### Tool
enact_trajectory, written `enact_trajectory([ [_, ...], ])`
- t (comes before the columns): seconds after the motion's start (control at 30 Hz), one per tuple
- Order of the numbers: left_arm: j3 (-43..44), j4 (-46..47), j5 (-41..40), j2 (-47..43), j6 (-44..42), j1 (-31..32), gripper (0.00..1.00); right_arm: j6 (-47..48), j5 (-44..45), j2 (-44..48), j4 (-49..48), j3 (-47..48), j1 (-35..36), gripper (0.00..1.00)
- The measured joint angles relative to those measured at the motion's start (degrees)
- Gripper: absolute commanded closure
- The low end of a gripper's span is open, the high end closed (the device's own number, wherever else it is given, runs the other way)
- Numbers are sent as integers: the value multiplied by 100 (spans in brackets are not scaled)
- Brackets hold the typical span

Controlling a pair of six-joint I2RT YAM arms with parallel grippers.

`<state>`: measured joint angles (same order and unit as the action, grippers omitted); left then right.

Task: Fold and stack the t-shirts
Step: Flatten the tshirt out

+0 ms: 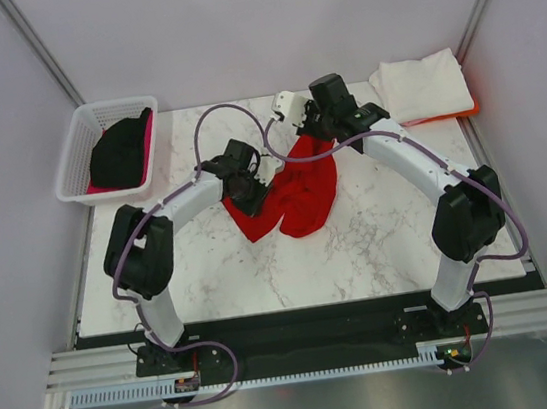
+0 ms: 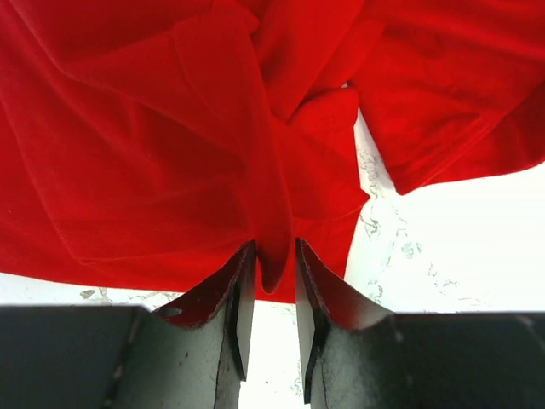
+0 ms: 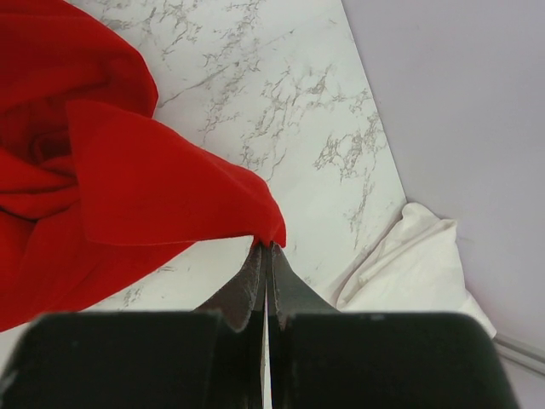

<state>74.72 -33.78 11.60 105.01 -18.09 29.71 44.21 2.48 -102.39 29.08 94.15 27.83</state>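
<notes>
The bright red t-shirt (image 1: 298, 196) lies crumpled mid-table, partly lifted between my two grippers. My left gripper (image 1: 255, 182) is at its left upper edge; in the left wrist view the left gripper (image 2: 275, 256) is closing on a thick fold of the red t-shirt (image 2: 170, 153). My right gripper (image 1: 313, 137) is at the shirt's far edge; in the right wrist view the right gripper (image 3: 266, 247) is shut on a corner of the red t-shirt (image 3: 153, 187). A folded white t-shirt (image 1: 422, 86) lies at the back right on an orange one (image 1: 468, 110).
A white lattice basket (image 1: 75, 155) at the back left holds a black t-shirt (image 1: 123, 149) over a magenta-pink one (image 1: 150, 145). The white t-shirt (image 3: 417, 264) shows close to the right of my right gripper. Grey walls enclose the marble table (image 1: 379, 241).
</notes>
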Motion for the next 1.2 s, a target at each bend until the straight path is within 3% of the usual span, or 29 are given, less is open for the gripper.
enact_trajectory([
  [0.03,0,2,-15,20,-2,0,74,-9,0,0,0,0,-7,100],
  [0.07,0,2,-48,33,-7,0,85,-11,0,0,0,-2,-11,100],
  [0.17,20,-11,-155,37,-66,0,98,-37,7,0,-2,-2,-39,100],
  [0.4,103,-173,-577,-610,-330,-28,98,-160,238,247,2,-4,-109,100],
  [0.77,898,-560,-1327,-3442,-1082,-345,98,-787,737,2190,68,186,-555,100],
  [1.2,1985,-1620,-1797,-4273,-1615,-339,98,-1119,1104,3416,752,1095,-538,100],
])
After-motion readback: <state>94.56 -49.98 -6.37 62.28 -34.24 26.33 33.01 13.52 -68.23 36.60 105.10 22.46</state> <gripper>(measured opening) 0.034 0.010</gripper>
